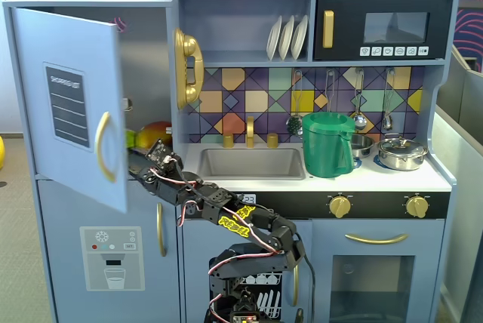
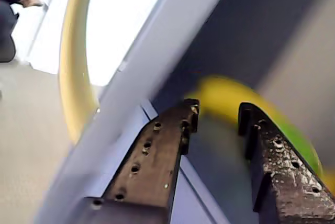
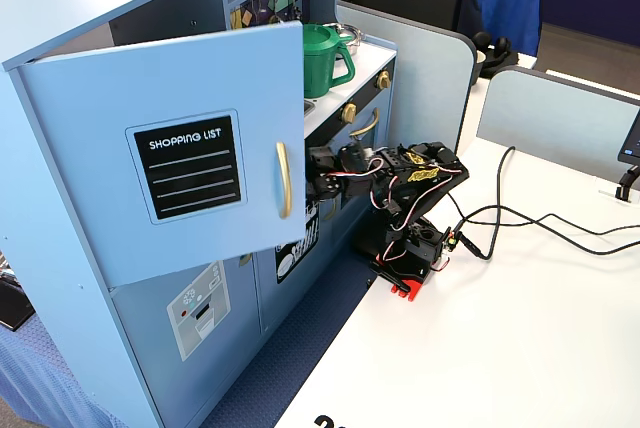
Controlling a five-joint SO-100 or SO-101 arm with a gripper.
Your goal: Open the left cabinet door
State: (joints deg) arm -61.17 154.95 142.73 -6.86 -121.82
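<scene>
Swinging phase, by our read: the left cabinet door stands partly open, hinged at the left of a fixed view, free edge angled out toward the room.

Nearest, the wrist view: the gripper has its jaws spread with a clear gap, nothing between them. The left jaw sits just beside the door's free edge, on the inner side; we can't tell if it touches. The gold handle curves past on the outer face, ungrasped. A blurred yellow-green object lies beyond the fingertips, inside the cabinet.

In a fixed view the gripper reaches behind the door's lower free corner, with the arm stretched low from its base in front of the kitchen. The other fixed view shows the handle and the SHOPPING LIST panel facing outward.

Next move, as we judge it: keep pushing the inner face outward along the hinge arc, staying near the free edge for leverage.

Room: plenty outside the door. Tight spots are the cabinet opening and the toy fruit inside. Farther right, the sink and green pitcher are well clear.
</scene>
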